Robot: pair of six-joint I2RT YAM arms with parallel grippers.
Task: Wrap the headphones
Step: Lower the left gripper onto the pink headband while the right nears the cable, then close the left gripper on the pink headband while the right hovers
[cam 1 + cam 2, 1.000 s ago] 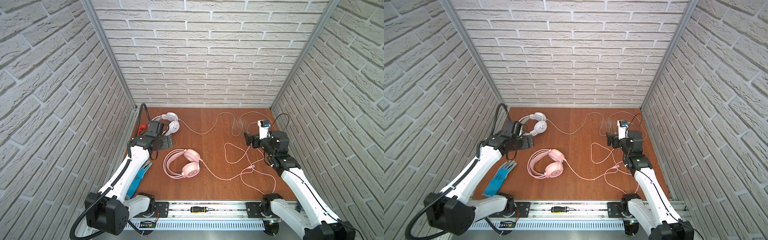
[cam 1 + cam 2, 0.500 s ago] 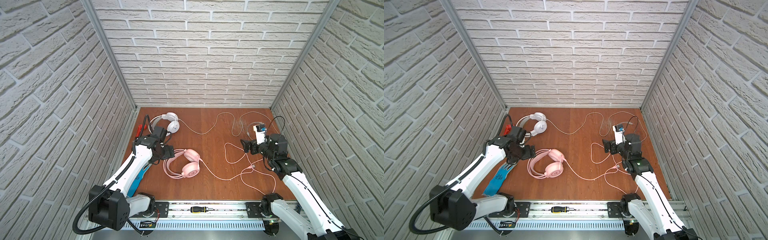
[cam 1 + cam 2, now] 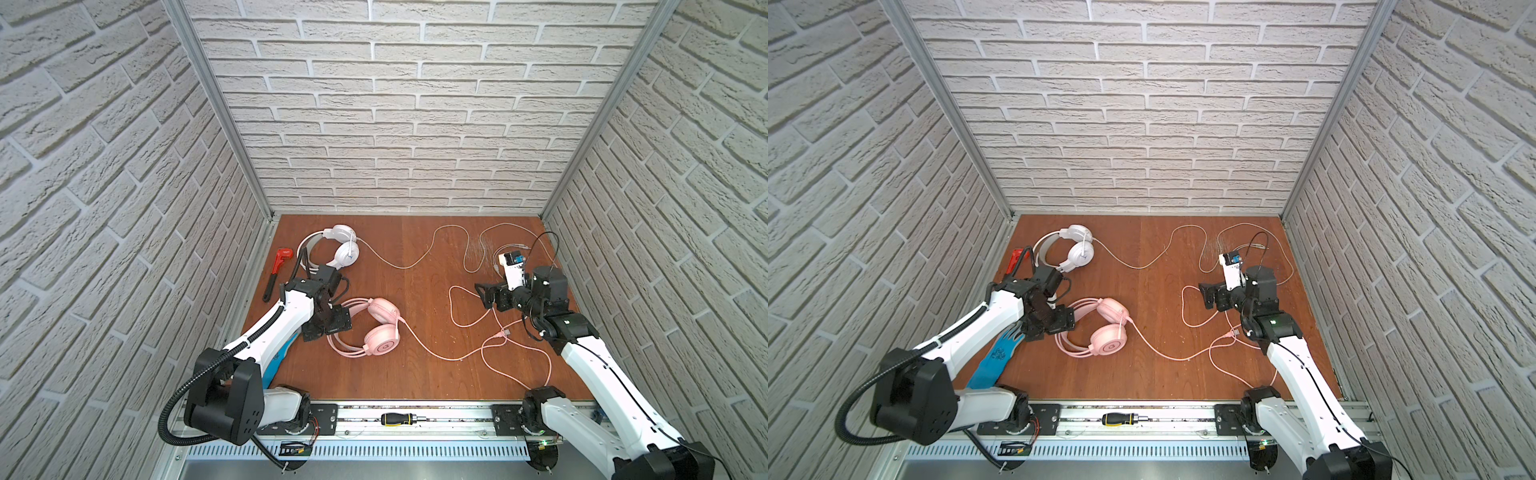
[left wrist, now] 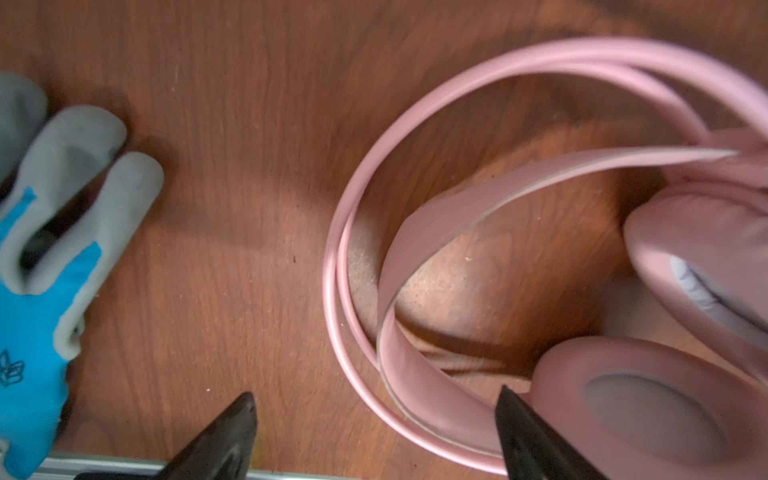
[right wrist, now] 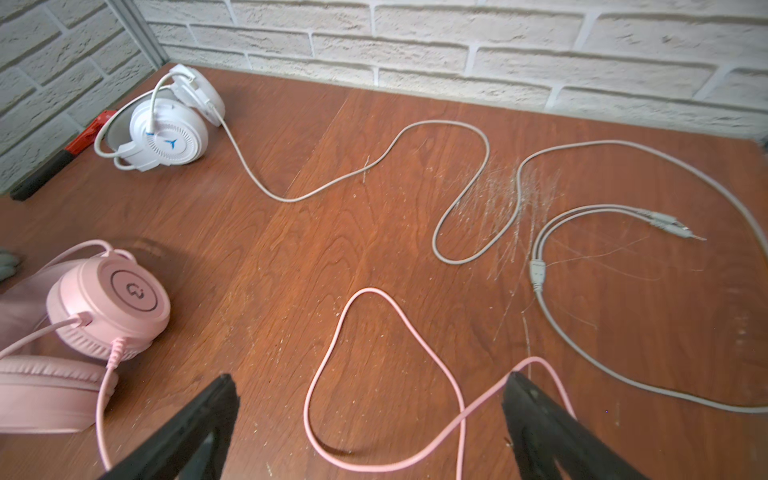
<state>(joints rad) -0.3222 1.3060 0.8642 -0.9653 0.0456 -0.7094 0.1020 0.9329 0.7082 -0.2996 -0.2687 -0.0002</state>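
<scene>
We see the pink headphones (image 3: 379,341) lying left of the table's middle, their pink cable (image 5: 306,399) trailing rightward in loose loops. Within the last second the left gripper (image 4: 376,395) has swung from beside the white headphones (image 3: 345,254), at the back left, down to the pink headband (image 4: 415,386). Its jaws are spread and straddle the band without pinching it. The right gripper (image 5: 370,376), jaws also spread wide, has dipped over one cable loop, holding nothing. We judge a grasp is being set up; wrapping has not begun. The reddish wooden table (image 3: 415,382) is scratched, with a blue glove (image 4: 37,299) and a red wrench (image 3: 277,266) along its left edge. White brick-patterned walls (image 3: 415,104) enclose it.
</scene>
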